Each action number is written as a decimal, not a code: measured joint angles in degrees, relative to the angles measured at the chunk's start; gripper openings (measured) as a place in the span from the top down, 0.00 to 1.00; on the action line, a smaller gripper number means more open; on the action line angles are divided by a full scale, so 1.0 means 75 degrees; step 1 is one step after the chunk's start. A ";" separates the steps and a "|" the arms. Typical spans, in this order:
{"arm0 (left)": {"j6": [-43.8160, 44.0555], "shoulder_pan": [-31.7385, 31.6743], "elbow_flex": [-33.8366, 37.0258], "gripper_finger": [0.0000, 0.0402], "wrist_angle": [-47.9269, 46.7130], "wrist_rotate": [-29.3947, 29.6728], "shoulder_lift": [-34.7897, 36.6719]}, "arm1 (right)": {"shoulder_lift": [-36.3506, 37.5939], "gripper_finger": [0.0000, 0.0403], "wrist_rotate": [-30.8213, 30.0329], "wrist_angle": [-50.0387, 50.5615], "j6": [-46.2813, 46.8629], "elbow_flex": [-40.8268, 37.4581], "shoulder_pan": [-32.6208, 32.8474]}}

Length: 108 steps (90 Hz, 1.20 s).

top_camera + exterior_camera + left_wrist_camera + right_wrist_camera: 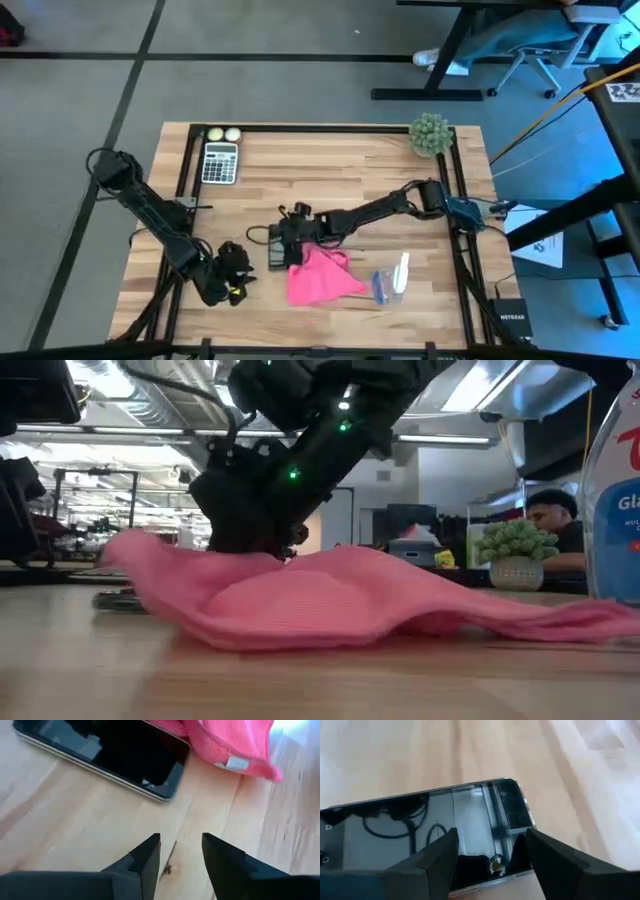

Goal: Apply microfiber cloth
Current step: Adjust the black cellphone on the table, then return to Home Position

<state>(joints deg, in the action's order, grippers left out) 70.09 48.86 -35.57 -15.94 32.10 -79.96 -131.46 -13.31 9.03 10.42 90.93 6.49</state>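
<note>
The pink cloth [318, 277] is lying crumpled on the wooden table [330, 160], toward the front and about midway across, seen from above. Its far edge is sitting just under the right gripper [285, 245], and a black phone [425, 827] is lying flat on the wood right beside it. In the left wrist view the cloth [227, 742] is lying against the far edge of the phone [107, 755], with a small white tag showing at the cloth's hem.

The right arm is reaching in from the right side of the table, and its gripper [490, 855] is hanging directly over the phone, fingers spread moderately wide and holding nothing (the glass is mirroring the fingers and cables). In the low view the same gripper [262, 535] is hanging behind the cloth [340, 600], which is rising in a soft hump off the table.

The left arm is resting at the front left, its gripper [181, 855] pointing toward the phone with a narrow gap between the fingers, gripping nothing.

A spray bottle [390, 281] is standing just to the right of the cloth. At the far edge a calculator [220, 162] is sitting near the left corner and a small potted plant [431, 134] near the right.
</note>
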 joint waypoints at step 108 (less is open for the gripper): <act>-0.0741 -0.0097 -0.0017 0.69 -0.0483 0.0028 0.1170 | 0.2058 0.46 0.2396 0.2950 -0.0227 0.0279 -0.0825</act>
<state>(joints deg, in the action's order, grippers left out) 64.53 48.13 -35.70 -19.56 32.31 -71.19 -116.03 4.66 31.16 8.72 93.02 0.31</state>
